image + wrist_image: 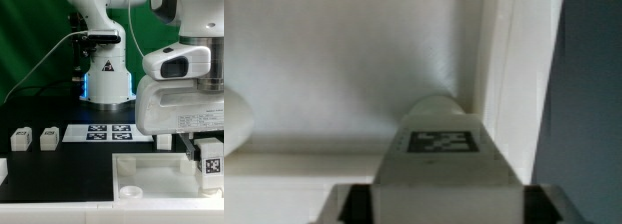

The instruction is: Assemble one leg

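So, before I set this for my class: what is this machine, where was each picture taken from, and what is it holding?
It is a robot arm with a two-finger gripper. The exterior view comes from a camera off the arm; the wrist view from one on the wrist. The gripper is shut on a small white leg with a black-and-white tag, over a white rimmed panel. On the table, at the exterior view's left, lie two loose legs; beside them is the marker board.
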Robot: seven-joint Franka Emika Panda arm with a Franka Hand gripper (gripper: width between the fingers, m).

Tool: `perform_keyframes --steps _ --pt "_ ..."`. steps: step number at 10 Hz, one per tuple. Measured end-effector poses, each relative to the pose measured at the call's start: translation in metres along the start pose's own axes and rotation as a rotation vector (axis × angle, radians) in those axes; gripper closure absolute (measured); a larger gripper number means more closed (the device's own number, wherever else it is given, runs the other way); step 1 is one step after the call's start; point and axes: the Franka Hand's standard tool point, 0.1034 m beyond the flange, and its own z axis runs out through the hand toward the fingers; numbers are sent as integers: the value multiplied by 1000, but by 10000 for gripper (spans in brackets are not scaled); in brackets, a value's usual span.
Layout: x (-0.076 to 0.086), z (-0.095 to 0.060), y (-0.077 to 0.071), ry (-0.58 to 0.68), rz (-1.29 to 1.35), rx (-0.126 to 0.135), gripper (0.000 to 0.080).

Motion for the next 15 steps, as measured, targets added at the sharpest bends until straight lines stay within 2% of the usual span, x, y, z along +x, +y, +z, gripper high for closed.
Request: perform_keyframes --steps 5,7,8,9,10,13,15 --pt "-1 1 -2 -7 517 11 509" --pt "2 2 -3 -15 820 31 509" --pt "2 3 -2 -18 1001 64 508" --pt "2 3 1 -34 1184 123 508" --pt "0 3 0 -46 1305 148 508" --pt "1 3 -1 -65 1554 148 508" --pt "1 3 -1 -65 1530 149 508"
